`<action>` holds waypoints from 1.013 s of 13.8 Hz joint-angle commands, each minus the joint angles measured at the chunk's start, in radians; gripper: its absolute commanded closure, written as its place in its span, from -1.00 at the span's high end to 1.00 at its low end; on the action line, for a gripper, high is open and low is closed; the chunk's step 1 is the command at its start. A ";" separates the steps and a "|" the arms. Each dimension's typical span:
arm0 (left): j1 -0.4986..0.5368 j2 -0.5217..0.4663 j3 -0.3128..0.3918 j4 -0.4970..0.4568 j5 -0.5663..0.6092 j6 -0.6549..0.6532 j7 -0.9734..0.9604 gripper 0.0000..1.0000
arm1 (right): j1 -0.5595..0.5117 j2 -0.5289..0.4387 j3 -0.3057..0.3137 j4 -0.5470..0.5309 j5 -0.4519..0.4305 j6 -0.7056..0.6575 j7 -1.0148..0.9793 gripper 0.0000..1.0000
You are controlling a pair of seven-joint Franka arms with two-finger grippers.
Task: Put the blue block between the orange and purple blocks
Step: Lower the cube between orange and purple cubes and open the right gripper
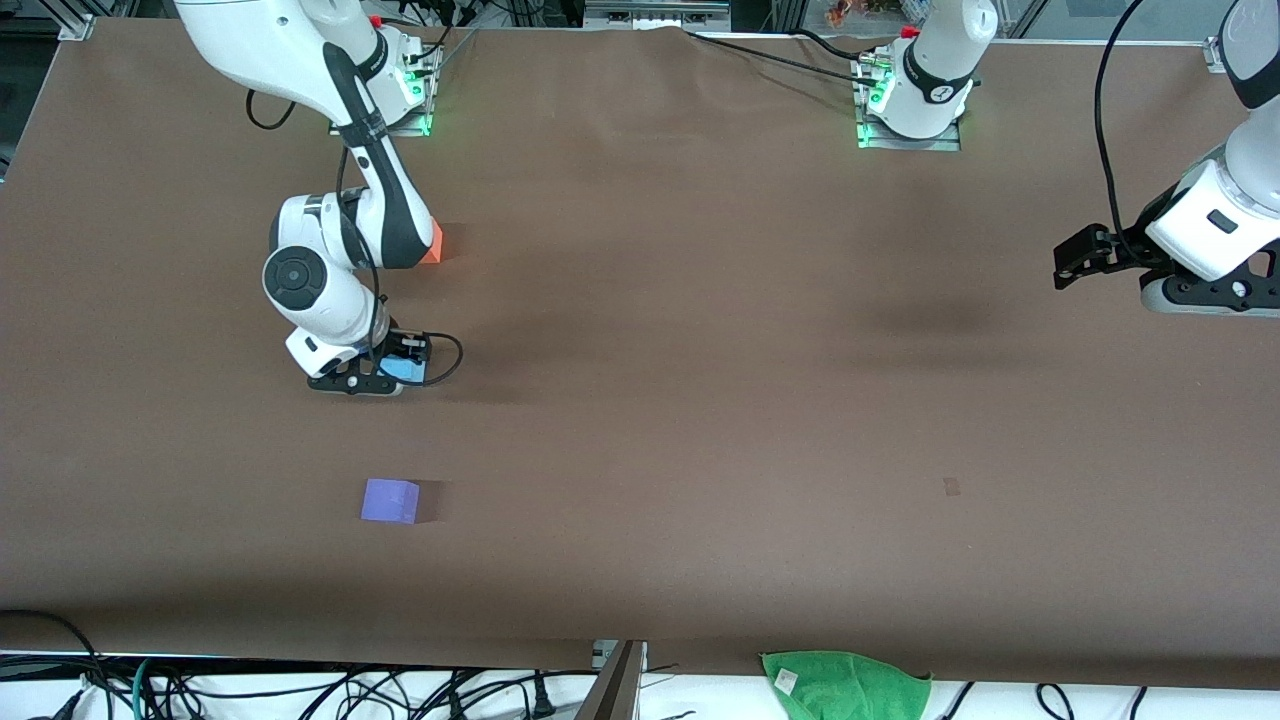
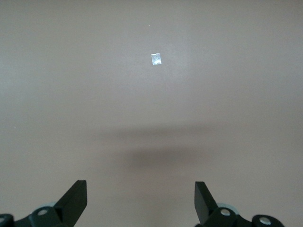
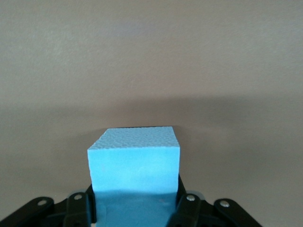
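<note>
Your right tool is pinching the blue block low over the table, on the line between the orange block and the purple block. You're at the placing step: next, lower until the block sits flat, then release. Your left tool waits spread, holding nothing, at its own end of the table.

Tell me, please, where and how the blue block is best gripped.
As the right gripper holds it now: two opposite flat side faces of the blue block, approached from above. It is a plain cube, so parallel faces suit the two fingers, probably leaving the bottom free for placing.
</note>
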 commanded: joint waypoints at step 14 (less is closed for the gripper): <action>0.001 -0.005 -0.001 0.019 0.026 -0.018 -0.006 1.00 | -0.001 -0.081 -0.137 0.474 0.007 -0.636 -0.204 1.00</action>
